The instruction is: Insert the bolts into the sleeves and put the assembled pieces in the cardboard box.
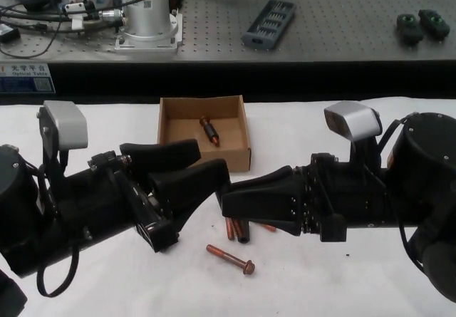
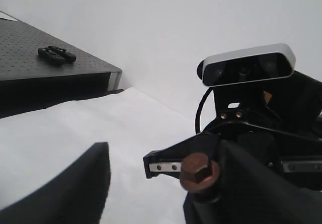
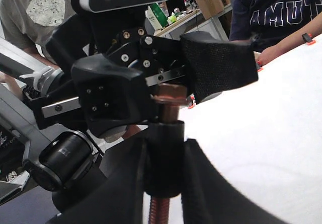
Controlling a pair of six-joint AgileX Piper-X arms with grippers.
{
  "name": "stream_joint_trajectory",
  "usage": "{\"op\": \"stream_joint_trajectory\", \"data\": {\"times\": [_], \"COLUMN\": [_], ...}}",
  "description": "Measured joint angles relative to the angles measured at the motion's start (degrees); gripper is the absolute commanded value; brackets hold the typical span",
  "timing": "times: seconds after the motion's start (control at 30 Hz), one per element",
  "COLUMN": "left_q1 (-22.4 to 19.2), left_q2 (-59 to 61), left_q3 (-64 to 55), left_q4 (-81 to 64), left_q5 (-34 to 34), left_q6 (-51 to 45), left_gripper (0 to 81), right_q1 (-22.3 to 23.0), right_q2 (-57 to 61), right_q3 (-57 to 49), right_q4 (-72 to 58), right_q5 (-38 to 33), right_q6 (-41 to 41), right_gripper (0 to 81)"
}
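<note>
From above, the left gripper point(image 1: 212, 164) and right gripper point(image 1: 226, 203) sit tip to tip near the box point(image 1: 239, 157). The right wrist camera shows the right jaws pinching a sleeve point(image 3: 163, 156) with a bolt point(image 3: 169, 92) through it; the left jaws are spread.

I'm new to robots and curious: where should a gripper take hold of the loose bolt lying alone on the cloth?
Probably mid-shank on the bolt, from straight above, closing across it: it lies flat on the cloth, shank straight and bare, head flared.

A white cloth point(image 1: 342, 288) covers the near bench; a grey perforated metal table point(image 1: 342, 25) lies far, a plain white wall point(image 2: 176, 22) right.
</note>
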Motion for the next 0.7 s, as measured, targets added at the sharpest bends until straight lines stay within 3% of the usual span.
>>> {"op": "stream_joint_trajectory", "data": {"times": [0.2, 0.33, 0.5, 0.7], "left_q1": [0.6, 3.6, 7.2, 11.1], "left_q2": [-0.2, -2.9, -8.7, -21.0], "left_q3": [0.0, 0.8, 0.8, 0.8], "left_q4": [0.2, 3.3, 6.8, 23.1], "left_q5": [0.0, 1.0, 1.1, 1.2], "left_q6": [-0.3, -0.2, -0.3, 3.2], "left_gripper": [44.7, 44.7, 44.7, 44.7], "right_q1": [-1.5, -5.1, -7.3, -7.4], "right_q2": [0.0, 0.0, 0.3, 8.1], "right_q3": [0.0, -1.9, -8.9, -23.3], "right_q4": [0.0, 1.5, 15.1, 29.1], "right_q5": [0.3, 2.0, 2.8, 5.2], "right_q6": [0.0, -0.6, -7.5, -14.0], "right_gripper": [4.0, 4.0, 4.0, 4.0]}}
